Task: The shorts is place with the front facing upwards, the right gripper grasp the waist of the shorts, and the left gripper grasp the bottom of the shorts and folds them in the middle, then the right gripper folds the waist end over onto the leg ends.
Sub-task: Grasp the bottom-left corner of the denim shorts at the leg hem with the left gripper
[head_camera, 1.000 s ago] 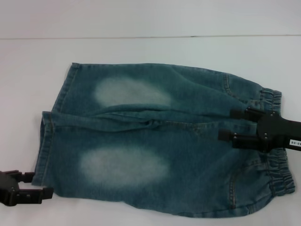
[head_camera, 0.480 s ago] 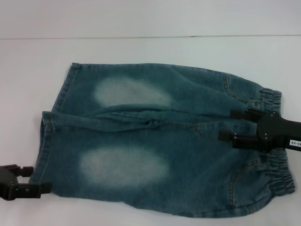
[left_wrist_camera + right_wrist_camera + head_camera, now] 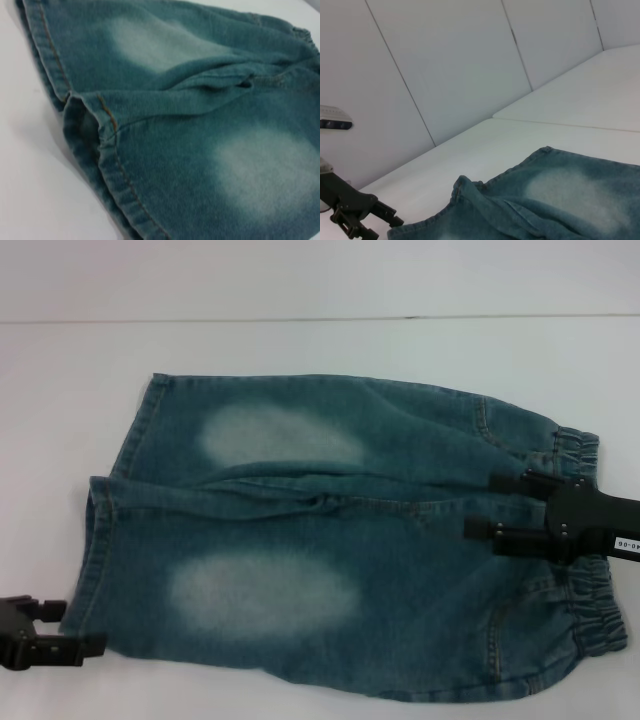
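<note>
The blue denim shorts [image 3: 330, 540] lie flat on the white table, front up. The elastic waist [image 3: 600, 620] is at the right and the leg hems [image 3: 95, 540] are at the left. My right gripper [image 3: 480, 505] hovers open over the shorts just inside the waistband, one finger on each side of the fly seam. At the near leg's hem corner, my left gripper [image 3: 80, 627] is open, its fingers alongside the cloth edge. The left wrist view shows the leg hem [image 3: 107, 150] close up. The right wrist view shows the shorts [image 3: 555, 200] and the left gripper [image 3: 357, 215] farther off.
The white table [image 3: 320, 340] extends beyond the shorts on the far side and to the left. White wall panels [image 3: 445, 65] rise behind the table's far edge. A small grey device [image 3: 332, 120] sits above my left gripper.
My left gripper has shifted slightly to the left beside the near hem corner and stays open. The right gripper and the shorts have not moved.
</note>
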